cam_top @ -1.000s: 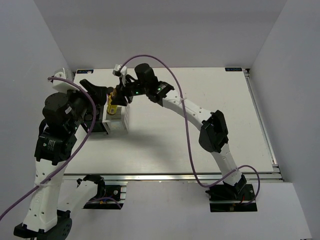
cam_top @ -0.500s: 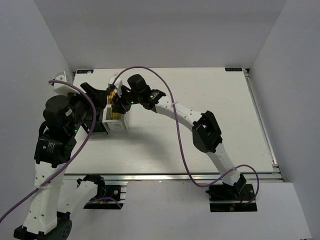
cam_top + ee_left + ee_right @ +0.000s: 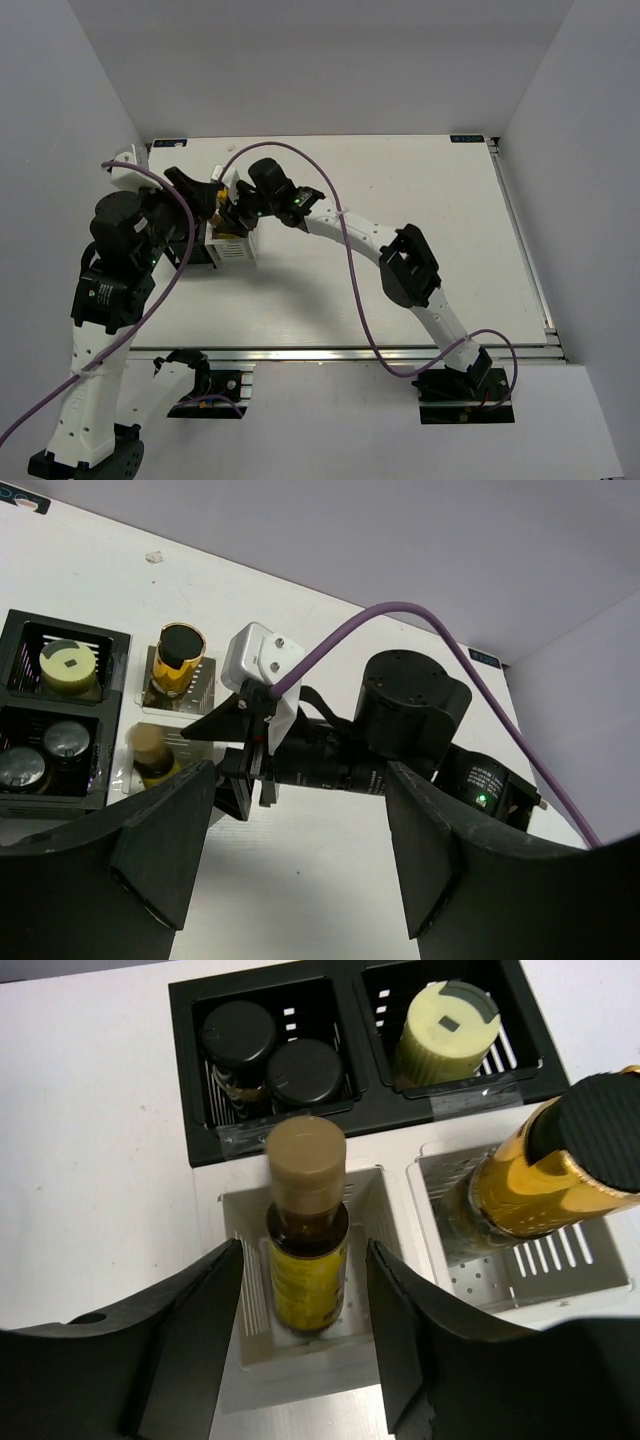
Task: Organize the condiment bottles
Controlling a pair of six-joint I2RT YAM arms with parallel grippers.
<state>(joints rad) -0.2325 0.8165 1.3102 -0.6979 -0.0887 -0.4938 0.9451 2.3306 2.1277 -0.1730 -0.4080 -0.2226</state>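
Note:
A yellow bottle (image 3: pixel 308 1260) with a tan cap stands upright in the left cell of the white slatted box (image 3: pixel 395 1215). My right gripper (image 3: pixel 303 1252) straddles it, open, with a gap on each side. An amber bottle (image 3: pixel 545 1165) with a black cap stands in the box's right cell. Two dark bottles (image 3: pixel 270 1055) with black caps share one cell of the black stand (image 3: pixel 350 1110). My left gripper (image 3: pixel 300 815) hangs open beside the right wrist, holding nothing. In the top view both grippers meet at the box (image 3: pixel 232 248).
A cream-capped jar (image 3: pixel 448 1022) fills the black stand's other cell. The stand and the white box sit side by side at the table's far left, near the side wall. The right arm (image 3: pixel 380 235) reaches across the table's middle, trailing a purple cable (image 3: pixel 360 300).
My right gripper has come down with the yellow bottle, set it in the white box and opened off it. The left arm has barely moved.

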